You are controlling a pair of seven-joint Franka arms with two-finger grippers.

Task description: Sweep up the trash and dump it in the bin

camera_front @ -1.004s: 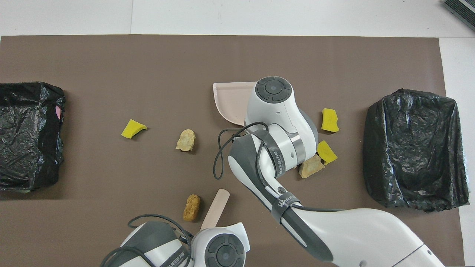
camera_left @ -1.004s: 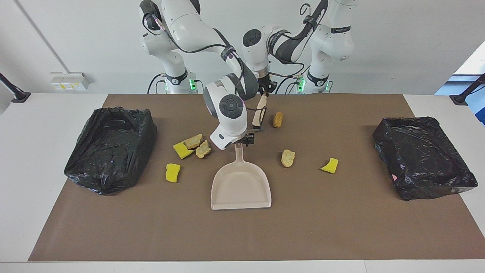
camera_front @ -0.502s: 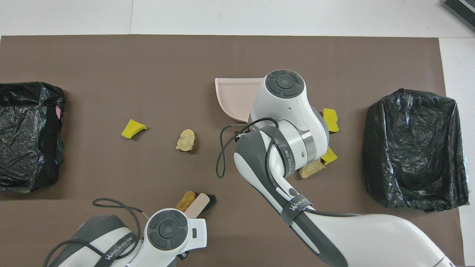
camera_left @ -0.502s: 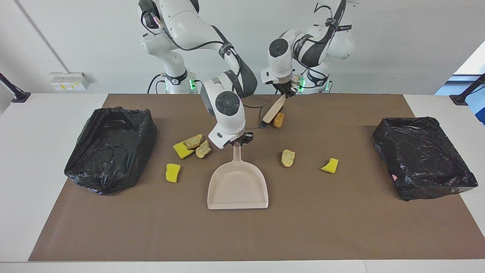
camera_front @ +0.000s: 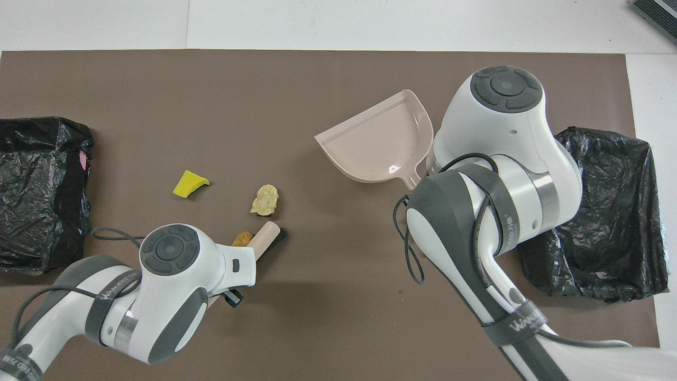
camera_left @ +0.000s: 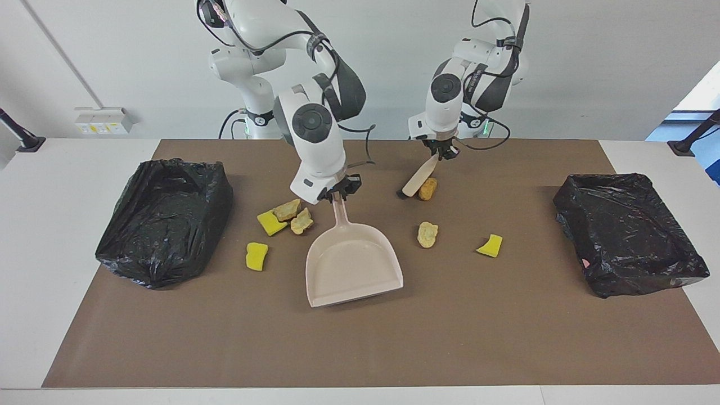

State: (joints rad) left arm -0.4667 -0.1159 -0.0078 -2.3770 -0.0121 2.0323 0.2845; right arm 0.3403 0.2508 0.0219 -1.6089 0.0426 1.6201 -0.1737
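Brown matting (camera_left: 360, 349) covers the bench, and on it we see the trash spread out between two bins lined with black bags. Our right tool (camera_left: 338, 194) is clamped on the handle of the beige dustpan (camera_left: 351, 264), whose pan is held up above the mat near the middle. Our left tool (camera_left: 442, 151) is closed on the handle of a small brush (camera_left: 417, 179), which slants down so that its dark bristles meet the mat.

Touching the brush head lies a brown lump (camera_left: 428, 189), nearer to the robots than the rest of the trash. A paler tan lump (camera_left: 427, 234) sits just beside the dustpan, toward the left arm's end, and a yellow sponge bit (camera_left: 489, 246) lies between that lump and the bin at the left arm's end (camera_left: 630, 233).

Toward the right arm's end of the dustpan we find a cluster: a yellow sponge piece (camera_left: 270, 224) with two tan lumps (camera_left: 294, 216) touching it, and a further yellow bit (camera_left: 256, 256) apart from them, farther from the robots. The bin at the right arm's end (camera_left: 163, 219) stands near that cluster.
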